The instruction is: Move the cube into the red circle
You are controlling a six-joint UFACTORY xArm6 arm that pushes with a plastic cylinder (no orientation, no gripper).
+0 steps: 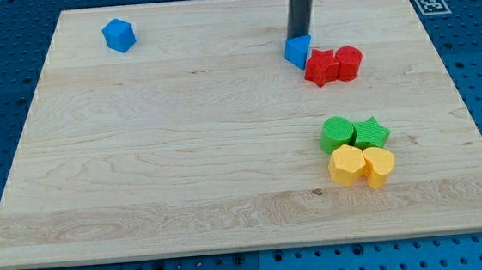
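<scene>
A blue cube (118, 35) sits near the board's top left corner, far from everything else. A red round block (349, 62) lies at the upper right, touching a red star-shaped block (322, 66) on its left. A second blue block (298, 51), wedge-like in shape, touches the red star's upper left. My tip (303, 38) stands right behind this wedge block, at its top edge, apparently touching it. The dark rod rises from there out of the view's top. The tip is far to the right of the blue cube.
A green round block (337, 133), a green star (371, 132), a yellow hexagon-like block (345, 164) and a yellow heart-like block (379, 165) cluster at the lower right. A black-and-white marker (430, 4) sits beside the wooden board's (182, 157) top right corner.
</scene>
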